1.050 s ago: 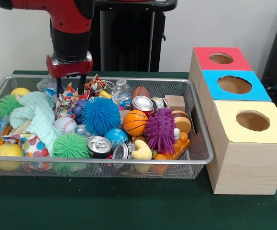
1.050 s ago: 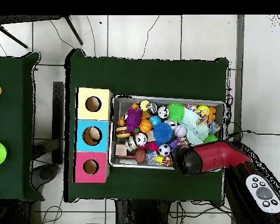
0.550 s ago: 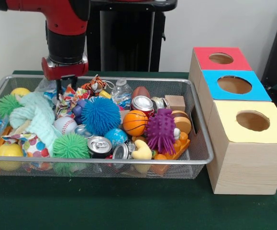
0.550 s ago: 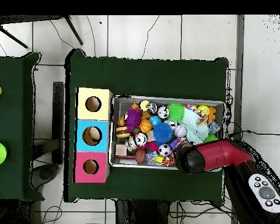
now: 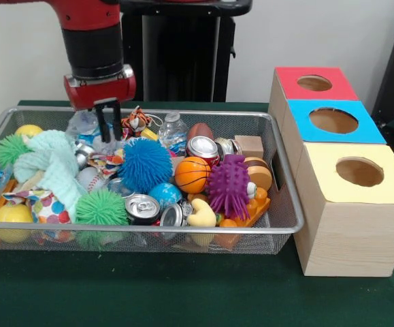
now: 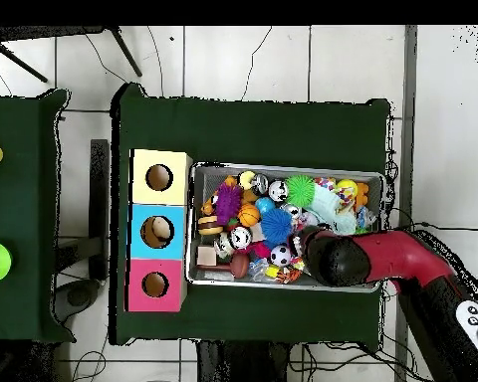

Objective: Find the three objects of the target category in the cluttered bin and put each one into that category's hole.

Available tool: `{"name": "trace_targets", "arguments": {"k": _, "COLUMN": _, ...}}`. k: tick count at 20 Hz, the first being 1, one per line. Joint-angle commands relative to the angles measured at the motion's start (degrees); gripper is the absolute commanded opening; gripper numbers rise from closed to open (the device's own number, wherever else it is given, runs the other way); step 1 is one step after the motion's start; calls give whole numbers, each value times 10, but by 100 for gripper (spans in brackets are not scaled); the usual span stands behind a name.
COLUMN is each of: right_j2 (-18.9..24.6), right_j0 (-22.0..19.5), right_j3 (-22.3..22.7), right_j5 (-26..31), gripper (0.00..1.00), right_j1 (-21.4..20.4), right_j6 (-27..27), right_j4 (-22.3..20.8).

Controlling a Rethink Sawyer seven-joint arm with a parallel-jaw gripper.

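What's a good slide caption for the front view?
Sawyer's gripper probes a cluttered wire bin beside three colour-topped sorting boxes.

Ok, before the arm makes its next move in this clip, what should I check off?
1. gripper state: fingers apart, nothing seen between them; ok.
2. Gripper over the wire bin: at its left-centre part, with a clear plastic bottle; ok.
3. Target category known: cannot tell.
4. Red hole, blue hole, yellow hole unobstructed: ok.
5. Neighbours crowding the descent: patterned cloth and blue spiky ball close by; not ok.
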Motion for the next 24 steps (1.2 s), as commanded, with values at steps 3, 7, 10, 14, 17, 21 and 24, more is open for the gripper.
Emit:
{"name": "trace_targets", "arguments": {"k": 3, "right_j2": 149, "right_j0": -26, "right_j3": 50, "right_j5": 64, "gripper": 0, "right_j1": -27, "right_j6": -202, "right_j4": 48}}
{"name": "trace_targets", "arguments": {"k": 7, "right_j2": 163, "right_j0": -31, "right_j3": 63, "right_j5": 79, "gripper": 0, "right_j1": -50, "right_j6": -194, "right_j4": 51}}
{"name": "trace_targets", "arguments": {"k": 10, "right_j2": 166, "right_j0": -33, "right_j3": 60, "right_j5": 81, "gripper": 0, "right_j1": -49, "right_j6": -191, "right_j4": 46}}
{"name": "trace_targets", "arguments": {"k": 14, "right_j2": 156, "right_j0": -28, "right_j3": 51, "right_j5": 95, "gripper": 0, "right_j1": -46, "right_j6": -195, "right_j4": 27}}
{"name": "trace_targets", "arguments": {"k": 17, "right_j2": 131, "right_j0": -22, "right_j3": 40, "right_j5": 124, "gripper": 0, "right_j1": -50, "right_j6": -218, "right_j4": -2}}
{"name": "trace_targets", "arguments": {"k": 21, "right_j2": 120, "right_j0": -27, "right_j3": 32, "right_j5": 109, "gripper": 0, "right_j1": -35, "right_j6": -216, "right_j4": -27}}
{"name": "trace_targets", "arguments": {"k": 24, "right_j2": 109, "right_j0": -26, "right_j3": 11, "right_j5": 120, "gripper": 0, "right_j1": -24, "right_j6": -225, "right_j4": -47}}
